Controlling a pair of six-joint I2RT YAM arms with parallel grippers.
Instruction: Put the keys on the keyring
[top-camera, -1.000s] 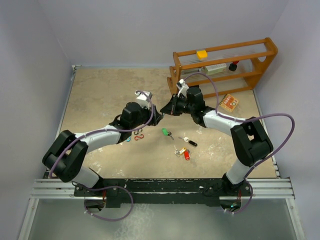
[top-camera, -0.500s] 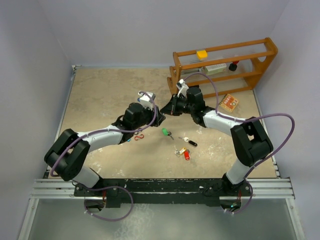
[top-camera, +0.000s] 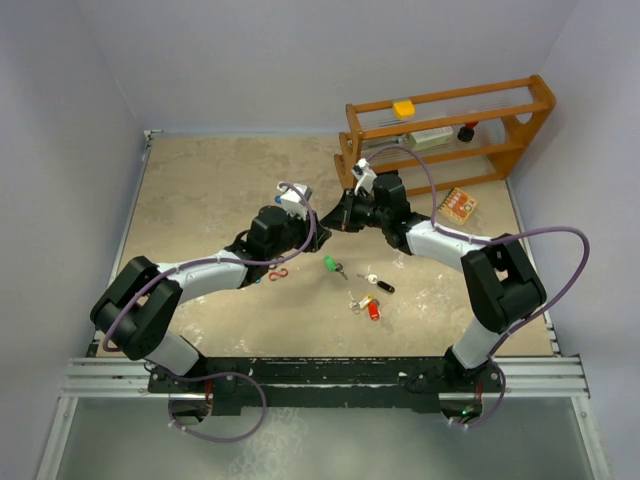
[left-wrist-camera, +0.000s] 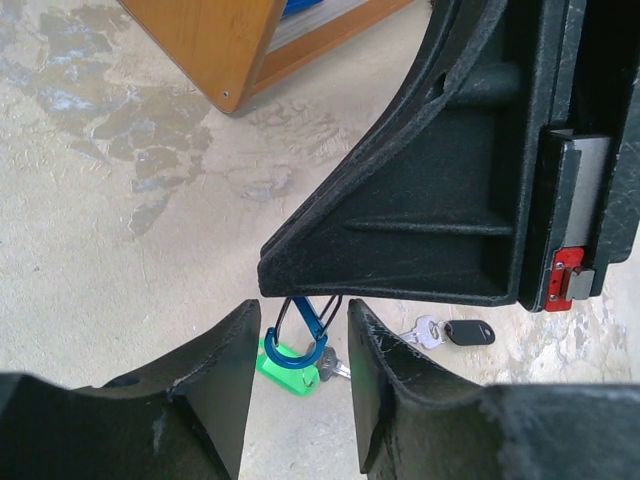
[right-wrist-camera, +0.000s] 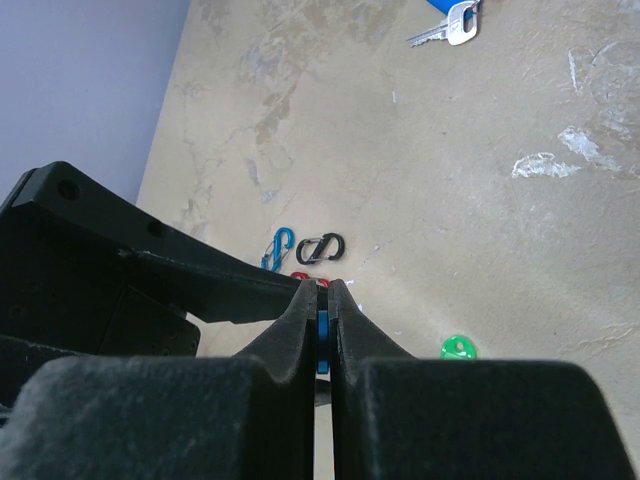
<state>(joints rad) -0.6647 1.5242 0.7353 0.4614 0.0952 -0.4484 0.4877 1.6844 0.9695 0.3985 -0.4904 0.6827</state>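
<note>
Keys first: the green key (top-camera: 330, 264), the black key (top-camera: 384, 287) and the red key (top-camera: 374, 312) lay loose on the table (top-camera: 200, 190) near its middle, none of them on the keyring. The keyring (right-wrist-camera: 322, 345), a blue snap hook, was up off the table, pinched in the right gripper (right-wrist-camera: 322, 287), whose fingers were pressed tight on it. The left gripper (left-wrist-camera: 304, 320) sat just below, fingers spread, one each side of the hook. Small coloured clips (right-wrist-camera: 322, 247) lay close by, and a wooden rack (top-camera: 450, 125) stood behind.
</note>
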